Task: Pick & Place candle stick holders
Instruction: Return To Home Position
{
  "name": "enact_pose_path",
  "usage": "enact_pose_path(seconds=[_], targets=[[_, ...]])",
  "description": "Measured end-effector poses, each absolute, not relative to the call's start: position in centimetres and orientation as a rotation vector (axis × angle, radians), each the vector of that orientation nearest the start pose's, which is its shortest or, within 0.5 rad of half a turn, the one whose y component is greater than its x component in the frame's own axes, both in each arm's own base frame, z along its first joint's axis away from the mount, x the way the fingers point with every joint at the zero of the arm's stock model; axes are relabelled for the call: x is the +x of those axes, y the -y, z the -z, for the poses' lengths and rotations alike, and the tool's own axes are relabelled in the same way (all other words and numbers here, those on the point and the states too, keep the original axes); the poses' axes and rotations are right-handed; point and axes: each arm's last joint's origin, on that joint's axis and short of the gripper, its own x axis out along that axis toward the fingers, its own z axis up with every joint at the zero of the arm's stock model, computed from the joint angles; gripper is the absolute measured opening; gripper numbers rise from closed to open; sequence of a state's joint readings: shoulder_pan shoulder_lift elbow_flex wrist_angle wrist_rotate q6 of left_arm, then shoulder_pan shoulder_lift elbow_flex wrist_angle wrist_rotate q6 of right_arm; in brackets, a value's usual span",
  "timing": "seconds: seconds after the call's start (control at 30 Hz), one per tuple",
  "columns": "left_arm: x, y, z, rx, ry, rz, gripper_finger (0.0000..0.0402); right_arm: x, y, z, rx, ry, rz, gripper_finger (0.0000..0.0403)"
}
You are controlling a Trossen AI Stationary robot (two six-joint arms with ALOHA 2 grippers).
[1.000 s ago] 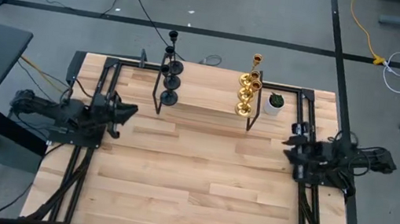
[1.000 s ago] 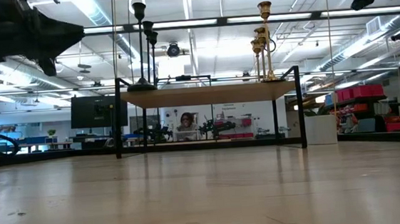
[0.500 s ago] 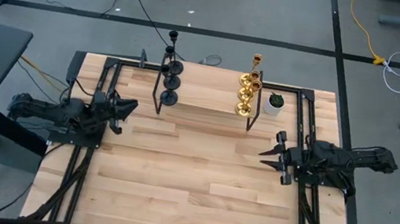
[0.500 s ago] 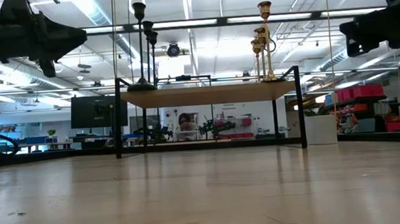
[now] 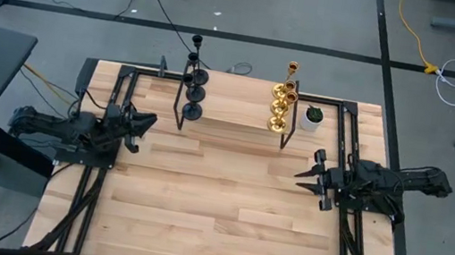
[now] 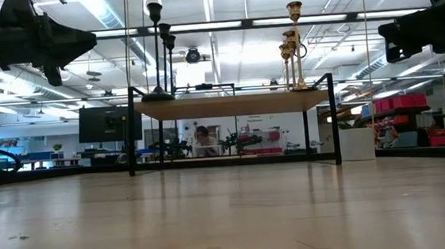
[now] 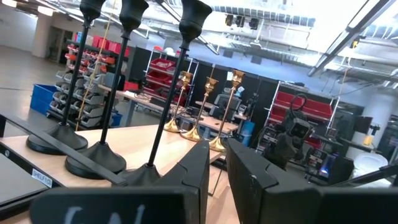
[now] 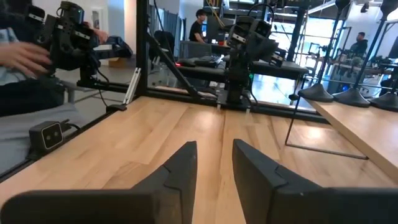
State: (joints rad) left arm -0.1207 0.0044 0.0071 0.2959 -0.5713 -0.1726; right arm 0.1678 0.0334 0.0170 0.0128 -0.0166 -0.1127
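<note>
Candle stick holders (image 5: 279,106) stand, seemingly, well beyond the right claw (image 5: 303,179).

left pincer (image 7: 217,145) slightly parted; right pincer (image 8: 214,145) parted wider

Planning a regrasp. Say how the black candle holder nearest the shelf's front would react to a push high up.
Probably tips: the black candle holder has a tall thin stem over a small flared base. Falling, it could hit its close neighbours. Its straight stem looks rigid.

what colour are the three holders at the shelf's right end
Shiny gold; the gold holders show best in the left wrist view.
</note>
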Motion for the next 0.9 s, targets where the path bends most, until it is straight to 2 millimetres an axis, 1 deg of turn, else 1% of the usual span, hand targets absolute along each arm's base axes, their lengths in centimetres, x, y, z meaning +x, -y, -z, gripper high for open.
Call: enact_pose_path(seconds=[0.07, 0.13, 0.2, 0.23, 0.33, 0.4, 0.5, 0.57, 0.67, 0.9], targets=[[9.0, -0.5, -19.2, -0.266, 0.317, -0.422, 0.0058, 9.7, -1.7, -16.8, -0.113, 0.007, -0.184, 0.0103], [9.2, -0.4, -18.6, -0.274, 0.253, -0.391, 0.0058, 9.7, -1.7, -16.8, -0.113, 0.007, -0.184, 0.0103], [9.5, 0.1, -17.5, -0.313, 0.139, -0.276, 0.0058, 9.7, -1.7, -16.8, -0.113, 0.007, -0.184, 0.0103], [9.6, 0.3, -17.3, -0.32, 0.105, -0.2, 0.0058, 9.7, -1.7, -16.8, -0.113, 0.007, -0.184, 0.0103], [9.9, 0.9, -16.8, -0.221, 0.024, -0.01, 0.0058, 9.7, -1.7, -16.8, -0.113, 0.008, -0.184, 0.0103], [9.8, 1.2, -16.7, -0.164, 0.011, 0.098, 0.0058, 9.7, -1.7, -16.8, -0.113, 0.008, -0.184, 0.0103], [9.6, 1.5, -17.1, -0.139, 0.042, 0.27, 0.0058, 9.7, -1.7, -16.8, -0.113, 0.008, -0.184, 0.0103], [9.5, 1.7, -17.2, -0.082, 0.055, 0.363, 0.0058, 9.7, -1.7, -16.8, -0.113, 0.009, -0.184, 0.0103], [9.5, 1.7, -17.3, -0.039, 0.076, 0.398, 0.0058, 9.7, -1.7, -16.8, -0.113, 0.008, -0.184, 0.0103], [9.5, 1.1, -17.6, -0.033, 0.107, 0.325, 0.0058, 9.7, -1.7, -16.8, -0.113, 0.009, -0.184, 0.0103]])
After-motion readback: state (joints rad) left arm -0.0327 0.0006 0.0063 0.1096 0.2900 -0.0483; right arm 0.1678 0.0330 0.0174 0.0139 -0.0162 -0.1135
